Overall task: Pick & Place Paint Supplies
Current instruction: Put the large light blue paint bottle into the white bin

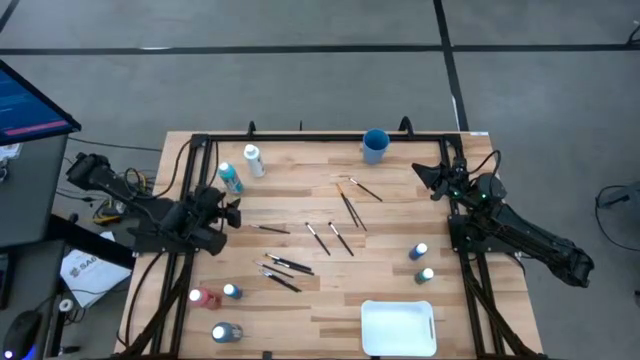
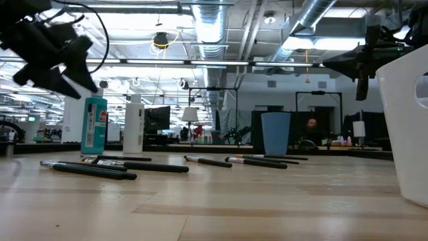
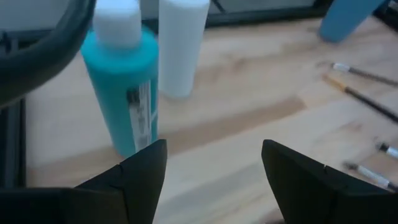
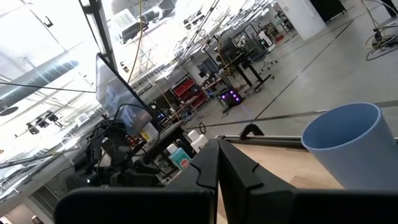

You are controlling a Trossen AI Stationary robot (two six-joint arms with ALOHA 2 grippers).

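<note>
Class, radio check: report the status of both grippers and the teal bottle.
Left gripper open, empty, short of teal paint bottle. Right gripper shut, idle near blue cup. White bottle close behind the teal.

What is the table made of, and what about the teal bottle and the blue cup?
Table: looks like wood, pale planks with visible grain, matte. Teal bottle: probably plastic, smooth with a slight sheen, with a white cap and a paper-like label. Blue cup: likely plastic, plain and matte; hard to tell for sure.

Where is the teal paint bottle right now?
From above, the teal bottle stands near the table's far left corner, beside the white bottle, just ahead of the open left claw.
</note>
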